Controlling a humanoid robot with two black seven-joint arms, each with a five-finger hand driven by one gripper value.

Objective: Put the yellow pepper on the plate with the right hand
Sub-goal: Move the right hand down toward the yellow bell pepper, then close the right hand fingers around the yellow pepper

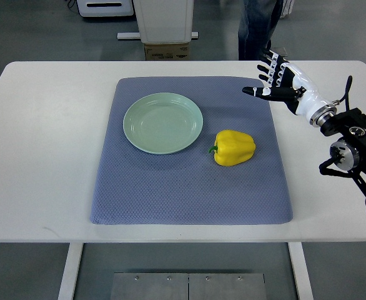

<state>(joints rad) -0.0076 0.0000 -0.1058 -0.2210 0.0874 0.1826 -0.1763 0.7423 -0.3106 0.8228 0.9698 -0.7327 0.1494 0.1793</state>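
A yellow pepper (234, 148) lies on its side on the blue-grey mat (189, 187), its green stem pointing left. To its upper left on the mat sits a pale green plate (163, 122) with nothing on it. My right hand (272, 75) hovers above the mat's far right corner, up and to the right of the pepper, fingers spread and holding nothing. Its black-and-white arm comes in from the right edge. The left arm does not show.
The mat lies on a white table (45, 156). Beyond the far edge stand a white machine base with a cardboard box (167, 51) and a person's legs (257, 28) close behind my right hand.
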